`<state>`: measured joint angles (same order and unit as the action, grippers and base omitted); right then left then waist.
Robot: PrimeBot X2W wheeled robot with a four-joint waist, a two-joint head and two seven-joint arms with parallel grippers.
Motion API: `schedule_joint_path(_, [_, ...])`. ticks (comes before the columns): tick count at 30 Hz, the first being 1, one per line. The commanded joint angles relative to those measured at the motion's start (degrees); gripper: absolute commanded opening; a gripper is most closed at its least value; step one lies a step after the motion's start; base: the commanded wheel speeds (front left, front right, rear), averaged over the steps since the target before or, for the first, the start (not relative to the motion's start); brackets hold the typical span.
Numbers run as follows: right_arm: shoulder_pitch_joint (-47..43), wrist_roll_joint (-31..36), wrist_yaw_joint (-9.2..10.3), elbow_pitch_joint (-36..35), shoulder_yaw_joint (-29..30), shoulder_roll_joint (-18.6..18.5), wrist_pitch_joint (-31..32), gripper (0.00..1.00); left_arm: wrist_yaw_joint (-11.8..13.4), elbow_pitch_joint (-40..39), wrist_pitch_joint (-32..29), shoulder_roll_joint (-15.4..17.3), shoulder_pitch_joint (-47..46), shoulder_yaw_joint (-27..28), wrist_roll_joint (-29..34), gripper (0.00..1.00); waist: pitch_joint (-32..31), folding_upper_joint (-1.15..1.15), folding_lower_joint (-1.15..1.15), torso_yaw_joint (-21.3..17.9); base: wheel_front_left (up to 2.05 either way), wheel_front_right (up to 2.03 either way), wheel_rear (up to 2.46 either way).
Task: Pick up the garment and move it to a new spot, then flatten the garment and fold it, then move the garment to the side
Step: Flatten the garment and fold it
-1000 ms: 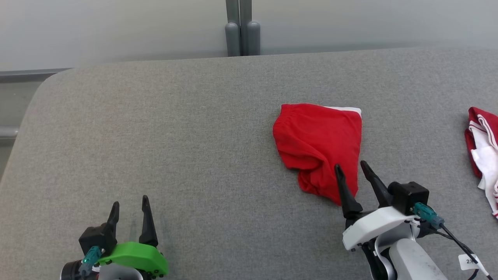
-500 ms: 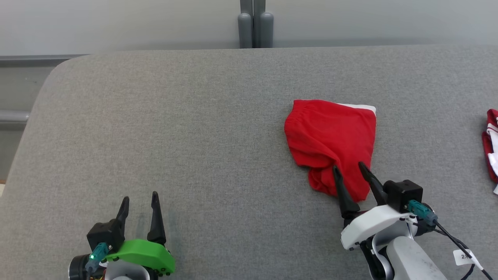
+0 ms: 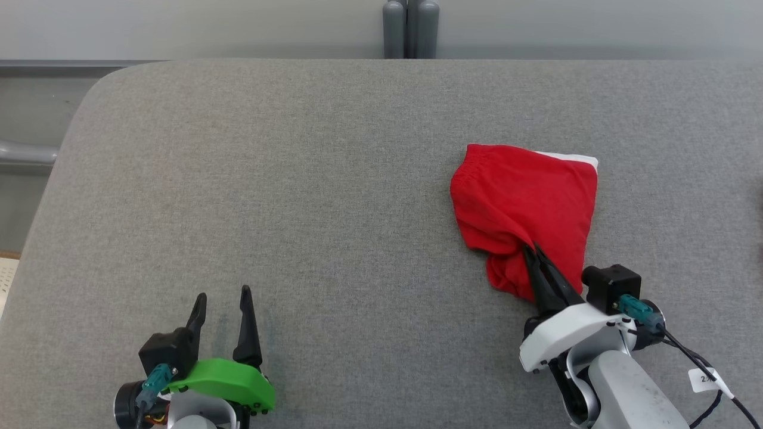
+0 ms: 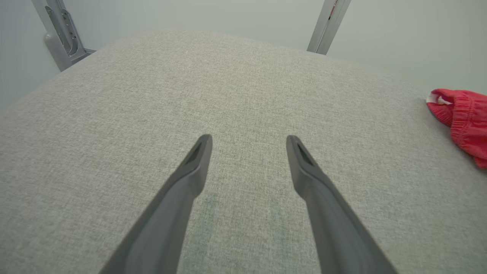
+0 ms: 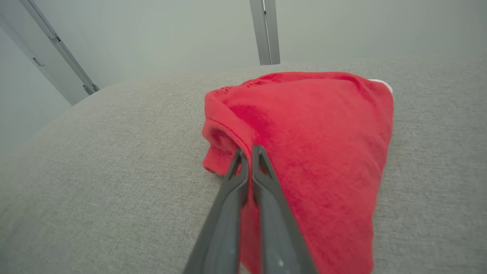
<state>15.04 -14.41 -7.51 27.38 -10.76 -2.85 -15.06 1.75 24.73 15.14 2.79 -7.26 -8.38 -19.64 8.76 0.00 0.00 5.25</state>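
With a near fold of the red garment [image 3: 524,196] pinched by the right gripper [image 3: 532,248], a slow, steady lift is advised.

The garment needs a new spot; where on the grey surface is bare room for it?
The widest bare stretch of the grey surface runs left from the red garment to the rounded corner, ahead of the open left gripper. A narrower strip lies beyond the garment. It is crowded at right, where the right gripper pinches the garment.
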Motion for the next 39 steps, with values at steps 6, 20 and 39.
schedule_joint_path(6, [1.45,-0.40,0.04,-2.11,0.81,-0.13,-0.13,0.00,0.24,-0.19,-0.05,0.25,-1.36,-0.35,-0.58,1.00,0.45,0.00,0.00,0.14,0.00,0.00,0.00])
schedule_joint_path(20, [9.30,-1.60,0.04,-12.30,0.72,-0.10,-0.13,0.00,-0.47,1.20,-0.05,0.25,-0.53,-1.69,-0.75,1.00,-2.20,0.00,0.00,1.05,0.00,0.00,0.00])
schedule_joint_path(39, [13.76,-18.35,0.04,-14.31,-14.97,-0.27,-0.13,0.00,-0.45,1.47,-0.05,0.24,0.84,-3.43,-2.17,1.00,-2.57,0.00,0.00,4.88,0.00,0.00,0.00])
